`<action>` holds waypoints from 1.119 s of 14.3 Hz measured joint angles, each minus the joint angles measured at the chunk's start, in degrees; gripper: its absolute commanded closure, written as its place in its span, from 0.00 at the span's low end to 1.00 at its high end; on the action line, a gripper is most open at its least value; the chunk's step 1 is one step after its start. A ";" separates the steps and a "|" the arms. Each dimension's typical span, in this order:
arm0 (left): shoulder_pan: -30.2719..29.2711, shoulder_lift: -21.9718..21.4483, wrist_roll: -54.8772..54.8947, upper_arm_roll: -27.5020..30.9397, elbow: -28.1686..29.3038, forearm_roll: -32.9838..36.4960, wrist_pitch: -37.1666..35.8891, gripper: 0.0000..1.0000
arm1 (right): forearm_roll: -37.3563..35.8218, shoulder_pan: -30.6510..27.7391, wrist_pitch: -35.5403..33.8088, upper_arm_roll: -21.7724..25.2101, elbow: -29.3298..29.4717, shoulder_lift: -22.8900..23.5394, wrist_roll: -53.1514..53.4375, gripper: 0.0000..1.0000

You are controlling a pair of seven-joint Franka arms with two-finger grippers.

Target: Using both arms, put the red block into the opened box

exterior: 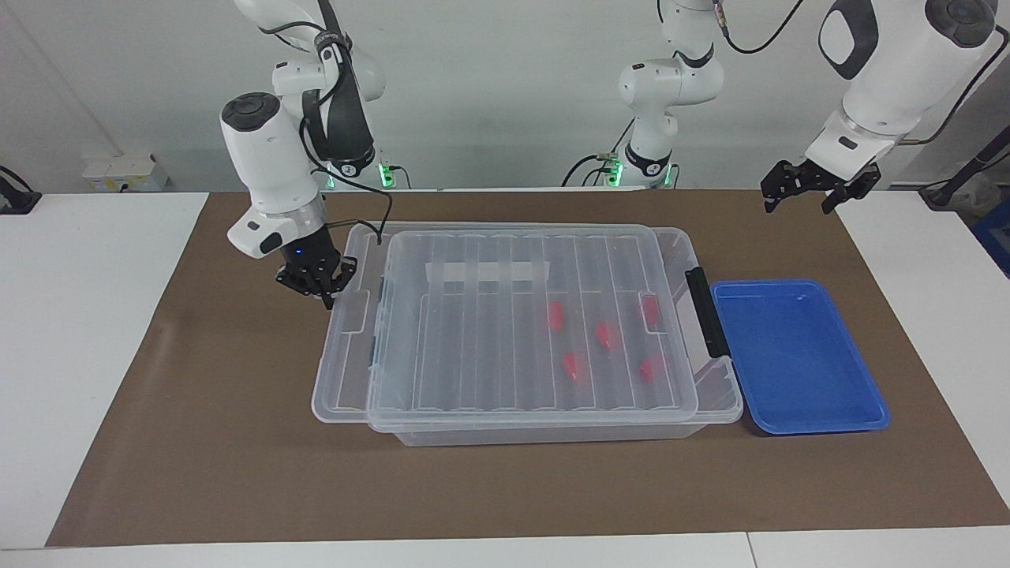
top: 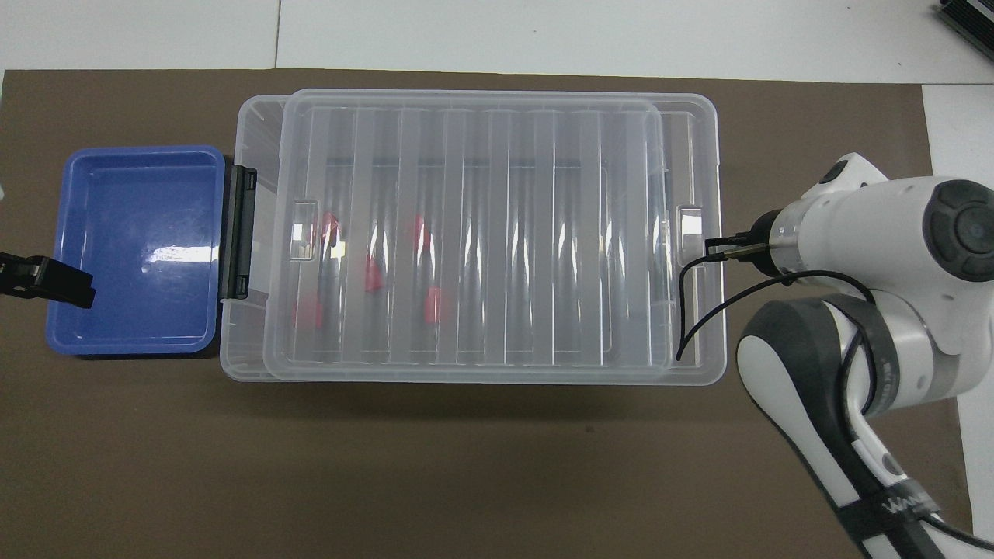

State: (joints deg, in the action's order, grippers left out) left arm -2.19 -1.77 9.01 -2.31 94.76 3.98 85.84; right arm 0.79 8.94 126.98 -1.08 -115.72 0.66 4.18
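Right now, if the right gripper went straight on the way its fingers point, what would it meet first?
The right gripper points down at the lid where its end overhangs the box. It would meet that lid edge first; it looks already on it, though contact is hard to confirm.

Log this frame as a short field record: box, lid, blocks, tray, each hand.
box: clear bin on the brown mat
lid: covers nearly all of the box, overhanging toward the right arm's end
red blocks: five, inside the box under the lid
blue tray: empty, beside the box's black handle
right hand: shut, at the lid's end tab
left hand: open, raised, waiting
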 measured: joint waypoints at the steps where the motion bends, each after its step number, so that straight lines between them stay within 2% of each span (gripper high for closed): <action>1: 0.00 -0.02 0.00 0.00 0.00 0.00 0.00 0.00 | 0.00 1.14 0.00 0.00 0.00 -0.03 1.30 1.00; 6: -0.48 -0.16 -0.01 0.84 0.00 0.00 0.00 0.00 | 0.00 3.89 -0.04 -0.03 -0.06 -0.05 4.57 1.00; 12: -0.65 -0.29 -0.01 1.18 0.04 0.00 0.00 0.00 | 0.01 3.30 -0.15 0.44 0.09 -0.72 4.66 1.00; 14: -0.65 -0.31 -0.01 1.18 0.05 0.00 0.00 0.00 | 0.01 1.74 -2.48 0.81 0.14 -1.97 4.86 1.00; 15: -0.65 -0.31 -0.01 1.18 0.05 0.00 0.00 0.00 | 0.01 0.47 -3.98 0.92 0.14 -2.87 4.86 0.95; 16: -0.65 -0.31 -0.01 1.18 0.05 0.00 0.00 0.00 | 0.01 -0.89 -5.13 0.99 0.14 -3.75 4.86 0.61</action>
State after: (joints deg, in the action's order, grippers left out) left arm -2.84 -2.08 9.00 -1.13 94.80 3.98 85.84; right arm 0.80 8.05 121.85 -0.09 -115.58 -3.10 9.05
